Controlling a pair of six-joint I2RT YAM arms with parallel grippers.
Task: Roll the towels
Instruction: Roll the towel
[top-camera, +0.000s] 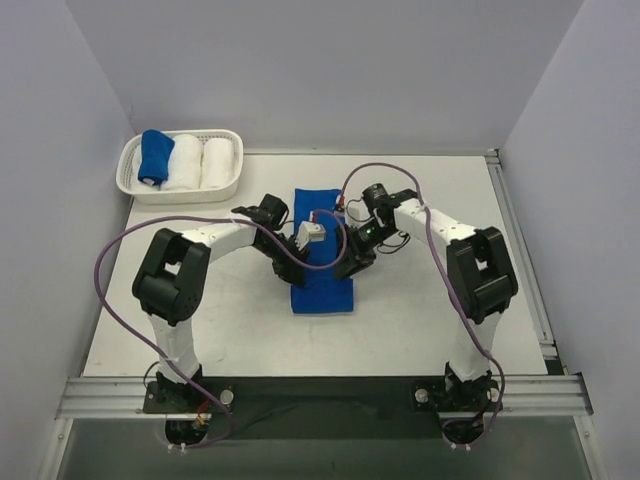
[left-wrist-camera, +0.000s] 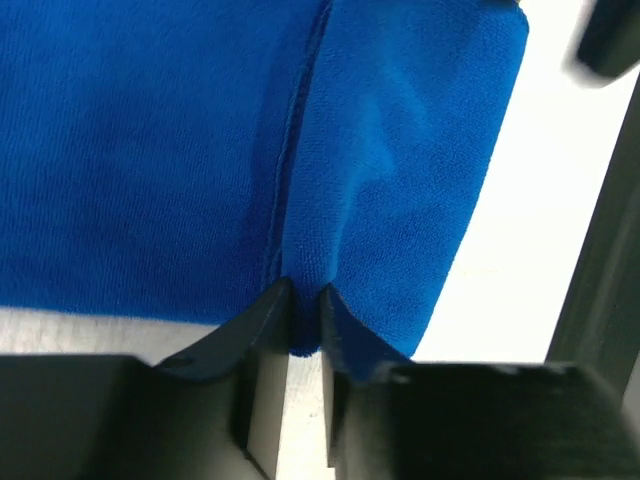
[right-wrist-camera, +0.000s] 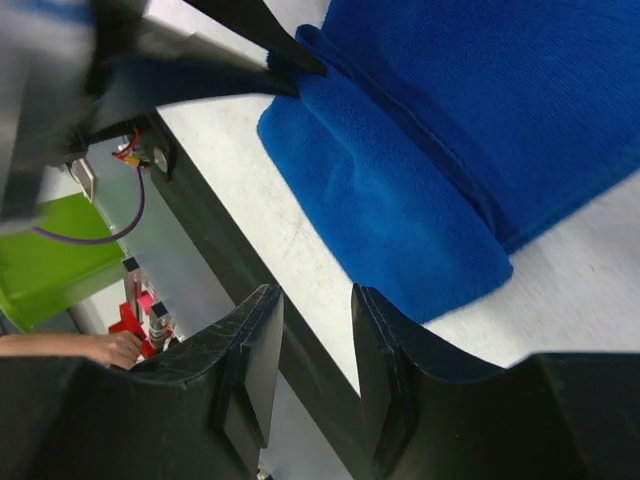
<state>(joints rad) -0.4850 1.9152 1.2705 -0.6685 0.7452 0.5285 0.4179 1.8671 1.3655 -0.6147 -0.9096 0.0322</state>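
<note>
A royal-blue towel (top-camera: 322, 290) lies as a long narrow strip on the white table between my two arms. My left gripper (top-camera: 293, 272) sits at the strip's near left edge. In the left wrist view that gripper (left-wrist-camera: 305, 318) is shut on a pinched fold of the towel (left-wrist-camera: 150, 150). My right gripper (top-camera: 351, 266) is at the strip's near right edge. The right wrist view shows this gripper (right-wrist-camera: 315, 300) open with nothing between its fingers, just short of the towel's folded corner (right-wrist-camera: 400, 230). A second blue towel (top-camera: 155, 157) lies rolled in the basket.
A white basket (top-camera: 181, 192) stands at the table's back left, holding two white towel rolls (top-camera: 200, 162) beside the blue one. Purple cables loop from both arms. The table's dark front rail (right-wrist-camera: 250, 290) runs well forward of the right gripper.
</note>
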